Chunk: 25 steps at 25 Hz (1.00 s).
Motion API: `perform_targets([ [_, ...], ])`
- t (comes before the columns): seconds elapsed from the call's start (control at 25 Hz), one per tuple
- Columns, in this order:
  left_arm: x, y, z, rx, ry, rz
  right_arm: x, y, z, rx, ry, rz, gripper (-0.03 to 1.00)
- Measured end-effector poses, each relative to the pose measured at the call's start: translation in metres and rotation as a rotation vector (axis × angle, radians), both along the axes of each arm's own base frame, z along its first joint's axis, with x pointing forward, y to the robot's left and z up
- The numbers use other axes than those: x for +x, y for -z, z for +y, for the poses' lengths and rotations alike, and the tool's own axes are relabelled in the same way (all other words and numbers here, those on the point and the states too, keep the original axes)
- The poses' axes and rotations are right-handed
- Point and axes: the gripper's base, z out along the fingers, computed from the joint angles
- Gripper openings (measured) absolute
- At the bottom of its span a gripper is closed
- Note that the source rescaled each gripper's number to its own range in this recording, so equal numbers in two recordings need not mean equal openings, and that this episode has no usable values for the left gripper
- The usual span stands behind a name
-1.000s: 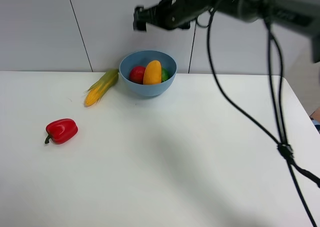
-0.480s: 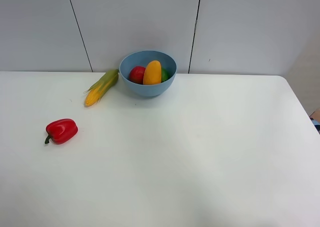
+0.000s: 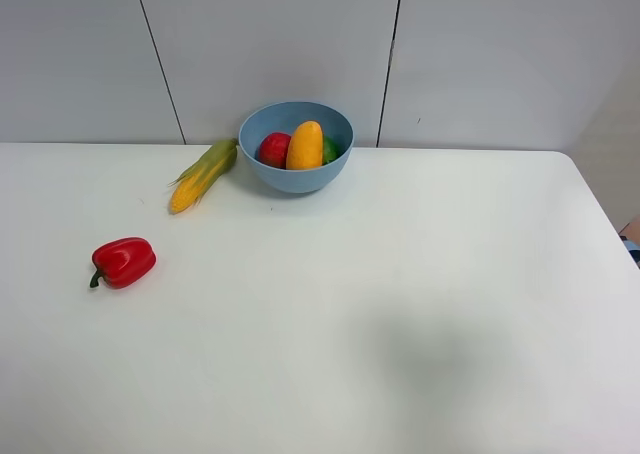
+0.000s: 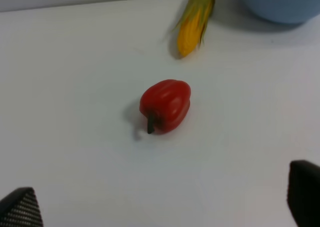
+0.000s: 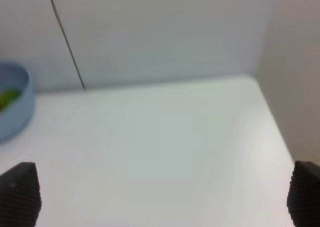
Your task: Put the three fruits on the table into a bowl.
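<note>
Red bell pepper (image 3: 124,261) lying on its side, dark stem (image 4: 150,123) pointing away from the wall. Corn cob (image 3: 203,173) well apart from the pepper, nearer the wall, lying diagonal: yellow tip toward the pepper, green husk end away. Grey panelled wall (image 3: 270,44) behind, two dark vertical seams.

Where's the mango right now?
In the exterior high view, the oval orange-yellow mango stands inside the light blue plastic bowl at the table's far edge, between the red pomegranate and green lime.
</note>
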Motion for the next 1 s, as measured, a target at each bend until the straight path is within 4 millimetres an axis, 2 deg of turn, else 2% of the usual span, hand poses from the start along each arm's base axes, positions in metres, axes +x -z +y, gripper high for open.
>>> perform_targets([
  [0.16,0.0,0.0,0.0,0.0,0.0,0.0,-0.029,0.028,0.003,0.02,-0.018,0.001,0.99],
  [0.4,0.0,0.0,0.0,0.0,0.0,0.0,-0.025,0.054,0.002,0.011,-0.014,0.14,0.99],
  [1.0,0.0,0.0,0.0,0.0,0.0,0.0,-0.025,0.056,0.001,-0.001,-0.004,0.153,0.99],
])
